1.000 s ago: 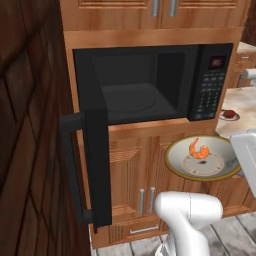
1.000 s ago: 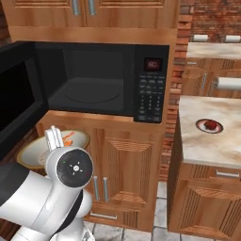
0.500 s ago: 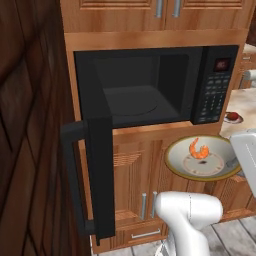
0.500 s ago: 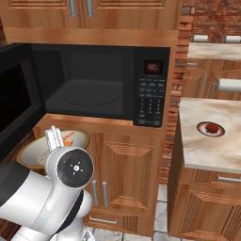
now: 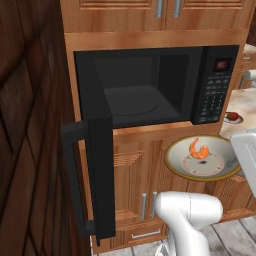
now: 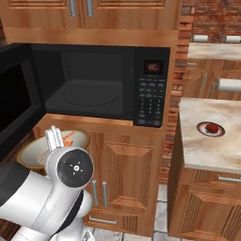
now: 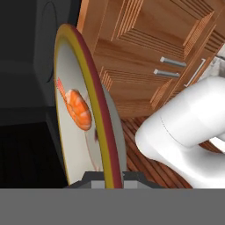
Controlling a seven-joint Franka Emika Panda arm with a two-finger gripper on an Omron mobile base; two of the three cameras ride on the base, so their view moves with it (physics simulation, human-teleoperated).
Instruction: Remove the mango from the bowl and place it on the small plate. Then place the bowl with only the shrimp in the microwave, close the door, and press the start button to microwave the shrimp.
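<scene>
Whole view shifted slightly rightward, microwave (image 5: 155,90) and open door (image 5: 97,175) now further right in frame

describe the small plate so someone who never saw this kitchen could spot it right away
Start at the big black microwave built into the wood cabinets, then look to its right, past the brick column, to the pale stone counter. The small plate sits there alone, a little round dish with a white-and-red rim and the dark red mango on it. It is much smaller than the gold-rimmed bowl holding the orange shrimp.
</scene>
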